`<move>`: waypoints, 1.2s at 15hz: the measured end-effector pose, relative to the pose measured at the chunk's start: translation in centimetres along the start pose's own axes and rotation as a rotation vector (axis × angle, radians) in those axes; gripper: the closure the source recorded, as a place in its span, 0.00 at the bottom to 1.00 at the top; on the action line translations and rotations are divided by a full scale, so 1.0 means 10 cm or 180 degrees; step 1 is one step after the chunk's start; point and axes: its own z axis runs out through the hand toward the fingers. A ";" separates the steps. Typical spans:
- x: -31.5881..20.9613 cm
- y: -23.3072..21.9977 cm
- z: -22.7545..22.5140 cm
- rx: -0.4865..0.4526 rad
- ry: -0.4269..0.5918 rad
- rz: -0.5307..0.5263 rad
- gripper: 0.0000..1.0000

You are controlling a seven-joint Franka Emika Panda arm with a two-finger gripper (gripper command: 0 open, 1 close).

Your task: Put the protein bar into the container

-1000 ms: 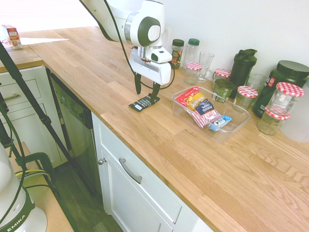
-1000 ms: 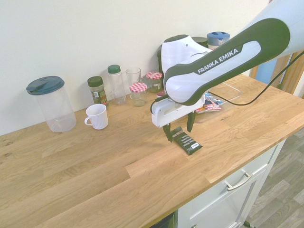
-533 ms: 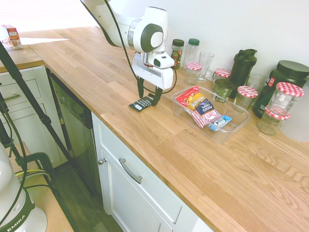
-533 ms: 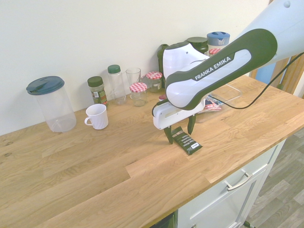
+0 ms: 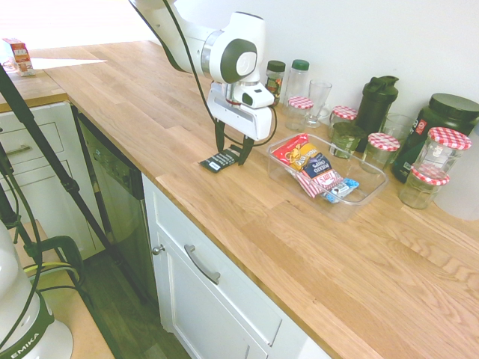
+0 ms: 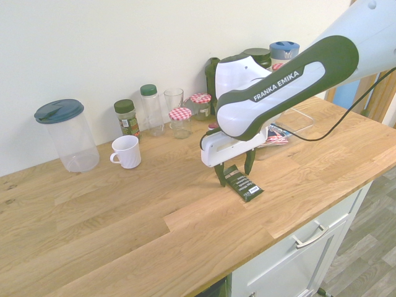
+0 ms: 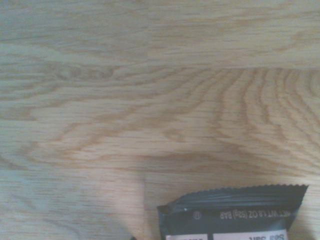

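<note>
Kitchen worktop: open claw hovering over black protein bar

A wooden worktop (image 5: 299, 258) is running along a pale wall (image 6: 111, 43), with white cabinets (image 5: 217, 292) standing beneath its front edge. The protein bar (image 6: 244, 184) is lying flat on the worktop, near that front edge—its black wrapper showing white lettering, its crimped end showing close up in the wrist view. Above it the claw (image 5: 231, 155) is pointing down, its fingers spread wide on either side of the bar and gripping nothing.

The container (image 5: 352, 211), a shallow clear tray, is sitting between the bar and the row of jars at the wall. It is holding a red-and-yellow snack packet (image 5: 299, 153), a potato chips packet (image 5: 320, 170) and a blue packet (image 5: 342, 189); the bar is lying outside it.

Along the worktop's back edge, glass jars with red-checked lids (image 5: 382, 148) are standing near a dark shaker bottle (image 5: 376, 105) and a big dark tub (image 5: 441, 123). Farther along that edge—beyond the green-lidded bottle (image 6: 152, 111) and the seasoning jar (image 6: 127, 117)—a blue-lidded pitcher (image 6: 73, 139) is standing, with a white mug (image 6: 127, 152) just in front of the jar.
</note>
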 end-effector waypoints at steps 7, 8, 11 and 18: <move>-0.02 -0.01 0.00 -0.0012 -0.0006 -0.0023 1.00; -0.01 -0.01 0.00 -0.0018 -0.0008 -0.0030 1.00; 0.04 0.04 0.00 -0.0066 -0.0021 -0.0053 1.00; 0.18 0.26 -0.63 0.0004 0.0126 -0.0074 1.00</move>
